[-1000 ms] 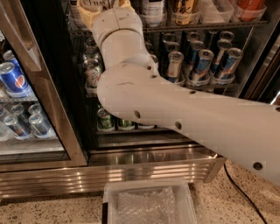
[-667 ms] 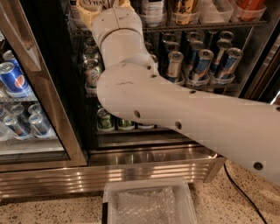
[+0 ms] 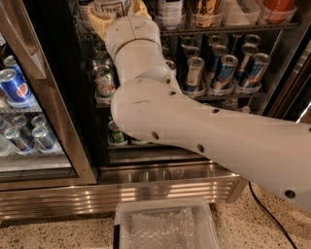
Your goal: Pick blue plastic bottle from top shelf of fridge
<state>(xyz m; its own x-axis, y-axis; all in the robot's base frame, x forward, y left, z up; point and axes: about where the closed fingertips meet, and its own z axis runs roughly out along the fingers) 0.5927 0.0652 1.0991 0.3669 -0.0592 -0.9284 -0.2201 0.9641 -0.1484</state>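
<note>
White label with the dark "TEAS" lettering: that marks the one blue plastic bottle (image 3: 111,7), at the left end of the top shelf (image 3: 218,29) of the fridge (image 3: 160,187). It stands upright with its long axis vertical. Its upper part runs off the top edge of the view, so only the labelled lower body shows.

My gripper (image 3: 118,17) is up at that bottle, right against it, with my white arm (image 3: 194,126) rising to it across the open front of the fridge. My own wrist covers most of the pincer, but it is clamped on the bottle.

On the same shelf, to the right, I count one white-labelled bottle (image 3: 170,8), one amber bottle (image 3: 204,9), one clear lane tray (image 3: 238,13) and one orange-red container (image 3: 279,6). On the rack below, three tall blue-and-silver cans (image 3: 223,70) make the front row, with more behind them. The neighbouring cooler on the left shows several Pepsi cans (image 3: 12,86). One clear bin (image 3: 165,214) sits on the floor in front.
</note>
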